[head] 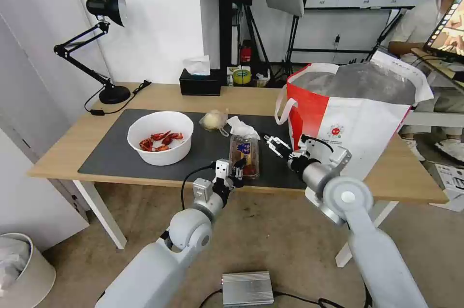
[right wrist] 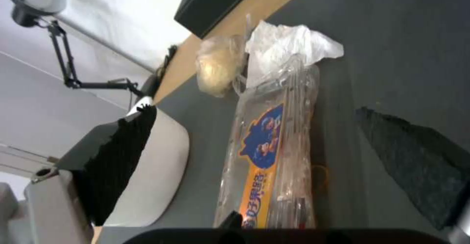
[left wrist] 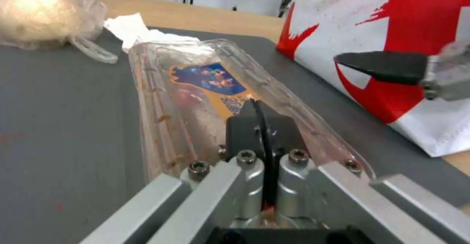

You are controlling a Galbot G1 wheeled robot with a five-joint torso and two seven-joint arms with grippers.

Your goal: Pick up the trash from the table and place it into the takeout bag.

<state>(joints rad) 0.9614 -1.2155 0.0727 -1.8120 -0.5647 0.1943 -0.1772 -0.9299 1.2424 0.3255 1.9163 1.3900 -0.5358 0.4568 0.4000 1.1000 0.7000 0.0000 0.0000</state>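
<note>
left claw (head: 236,171): at the near edge of the mat, fingers pinched together on the near end of the clear tray — black pads pressed flat with only a thin seam between them
left claw, wrist view (left wrist: 264,126): clamped onto the tray's near lip, tray stretching away from it over the mat
right claw (head: 274,145): hanging just right of the tray and in front of the bag's lower left corner, fingers spread apart, holding nothing
right claw, own wrist view: one black fingertip (right wrist: 120,163) in front of the bowl, the other (right wrist: 416,163) over bare mat, tray lying between them
clear tray (head: 244,153): lying lengthwise near the front of the mat, blue and orange label on the lid, red showing at the near end
crumpled napkin (head: 241,127): on the mat, touching the far end of the tray
pale bundle (head: 214,119): in clear plastic, just left of the napkin, near the mat's far edge
white bowl (head: 160,137): upright on the left half of the mat, red crayfish shells (head: 159,141) inside, well apart from both claws
takeout bag (head: 353,119): standing open on the right end of the counter, foil lining visible, red side panel facing the tray, white loop handle (head: 280,105) hanging at its left
counter (head: 159,93): light wood, dark grey mat (head: 111,153) across the middle
far edge: black tissue box (head: 199,83) and a black desk lamp (head: 104,47) at the left — both off the mat
</note>
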